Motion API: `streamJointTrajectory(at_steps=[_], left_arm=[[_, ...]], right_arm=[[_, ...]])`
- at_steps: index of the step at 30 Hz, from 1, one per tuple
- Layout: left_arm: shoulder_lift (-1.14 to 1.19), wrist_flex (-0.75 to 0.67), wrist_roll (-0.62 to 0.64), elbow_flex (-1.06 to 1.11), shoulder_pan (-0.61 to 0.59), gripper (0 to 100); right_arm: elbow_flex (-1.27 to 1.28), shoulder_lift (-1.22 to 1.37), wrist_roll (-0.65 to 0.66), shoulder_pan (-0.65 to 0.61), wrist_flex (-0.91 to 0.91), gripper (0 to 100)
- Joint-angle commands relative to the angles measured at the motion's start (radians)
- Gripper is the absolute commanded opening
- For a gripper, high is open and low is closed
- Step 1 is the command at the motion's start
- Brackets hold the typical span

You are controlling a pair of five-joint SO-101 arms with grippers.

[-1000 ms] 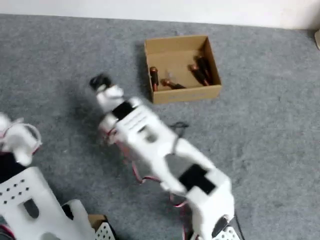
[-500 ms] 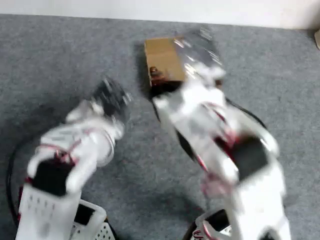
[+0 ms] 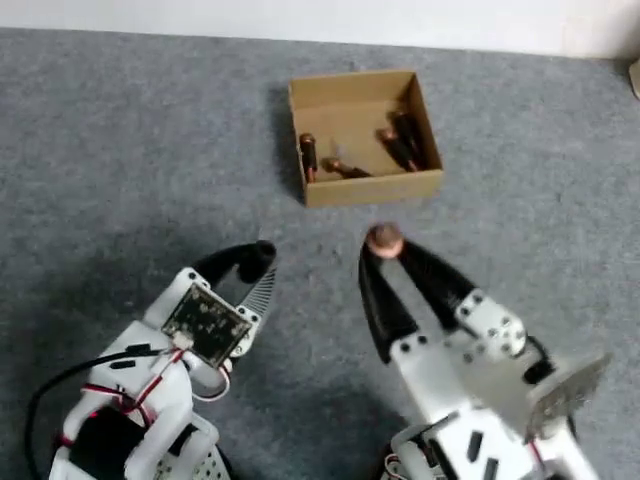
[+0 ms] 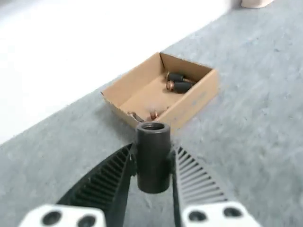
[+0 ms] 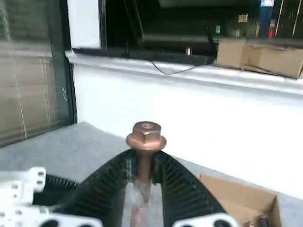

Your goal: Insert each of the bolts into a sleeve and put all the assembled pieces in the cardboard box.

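My left gripper is shut on a black sleeve, held upright with its open end up. In the high view the left gripper hovers over the carpet, below and left of the cardboard box. My right gripper is shut on the shank of a copper bolt, with the hex head on top. From above, the right gripper sits just in front of the box with the bolt head at its tip. The box holds several assembled pieces.
Grey carpet covers the table all round. A white wall strip runs along the far edge. Both arm bodies take up the near part of the high view. A box corner lies beyond the right gripper.
One arm, stretched out left of the box a second ago, has pulled back. Both arms swung quickly and now stand side by side in front of the box.
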Motion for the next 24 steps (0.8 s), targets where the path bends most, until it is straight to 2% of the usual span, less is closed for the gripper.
streamJointTrajectory(at_steps=[1,6,9,14,20,24], left_arm=[[-0.013,-0.14,0.009,0.042,0.117,1],[-0.016,-0.304,0.011,0.199,0.214,1],[-0.024,-0.39,0.038,0.286,0.211,1],[-0.024,-0.494,0.044,0.361,0.268,1],[-0.025,-0.503,0.04,0.361,0.317,1],[-0.025,-0.502,0.04,0.344,0.314,1]], right_arm=[[0.17,-0.153,-0.061,0.01,-0.065,0.5],[0.143,-0.093,-0.152,0.008,-0.143,0.5],[0.2,-0.134,-0.158,0.01,-0.234,0.5],[0.239,-0.14,-0.175,0.008,-0.24,0.5],[0.288,-0.139,-0.198,0.021,-0.24,0.5],[0.329,-0.139,-0.196,0.104,-0.265,0.5]])
